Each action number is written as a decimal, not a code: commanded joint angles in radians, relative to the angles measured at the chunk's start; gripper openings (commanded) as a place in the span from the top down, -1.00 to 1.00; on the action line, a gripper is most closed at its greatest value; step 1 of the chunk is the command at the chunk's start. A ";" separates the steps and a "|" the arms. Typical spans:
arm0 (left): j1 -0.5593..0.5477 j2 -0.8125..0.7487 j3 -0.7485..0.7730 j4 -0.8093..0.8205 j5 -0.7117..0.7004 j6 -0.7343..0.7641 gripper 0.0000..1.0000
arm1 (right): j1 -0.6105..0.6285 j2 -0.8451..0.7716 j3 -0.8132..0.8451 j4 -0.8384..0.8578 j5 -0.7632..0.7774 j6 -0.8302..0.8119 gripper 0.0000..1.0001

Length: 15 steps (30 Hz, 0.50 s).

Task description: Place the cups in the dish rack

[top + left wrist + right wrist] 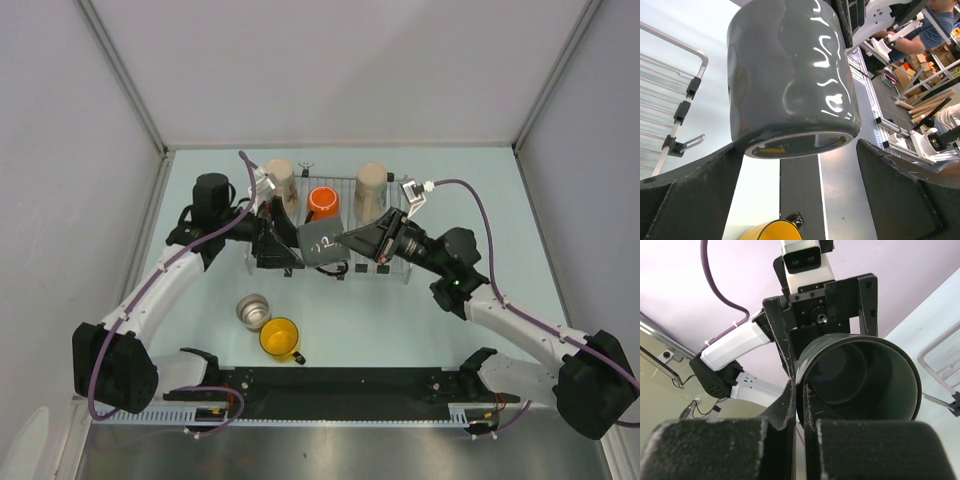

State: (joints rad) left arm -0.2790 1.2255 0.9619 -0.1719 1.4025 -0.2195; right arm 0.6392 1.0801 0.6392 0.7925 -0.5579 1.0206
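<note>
The dark grey mug (pixel 320 243) hangs in the air over the front of the dish rack (pixel 395 272), between both grippers. My right gripper (pixel 348 243) is shut on its rim, one finger inside and one outside, as the right wrist view (pixel 800 390) shows. My left gripper (pixel 290 245) is open, its jaws spread wide on either side of the mug's base (pixel 795 145). Two beige mugs (pixel 280 180) (pixel 370 190) and the orange-red cup (pixel 323 203) stand in the rack. The steel cup (pixel 253 311) and the yellow cup (pixel 280 338) sit on the table in front.
The rack's corner wires and black clips (pixel 680 112) lie left of the mug in the left wrist view. A black rail (pixel 340 385) runs along the table's near edge. Grey walls enclose the table on three sides.
</note>
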 commanded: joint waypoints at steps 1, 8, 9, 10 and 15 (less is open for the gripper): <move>0.001 -0.040 0.006 0.141 0.001 -0.087 -1.00 | -0.003 0.000 0.011 0.174 0.001 0.035 1.00; -0.040 -0.052 -0.009 0.210 -0.011 -0.133 -1.00 | 0.010 0.056 0.007 0.261 0.007 0.065 1.00; -0.042 -0.054 -0.009 0.218 -0.011 -0.139 -1.00 | 0.013 0.069 0.005 0.269 0.010 0.067 1.00; -0.043 -0.057 -0.009 0.224 -0.013 -0.152 -1.00 | 0.020 0.075 0.005 0.283 0.012 0.068 1.00; -0.042 -0.069 -0.014 0.258 -0.028 -0.179 -1.00 | 0.053 0.130 -0.018 0.358 0.036 0.082 1.00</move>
State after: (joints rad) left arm -0.3012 1.2064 0.9482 -0.0044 1.3544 -0.3599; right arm 0.6632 1.1759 0.6338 0.9852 -0.5571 1.0809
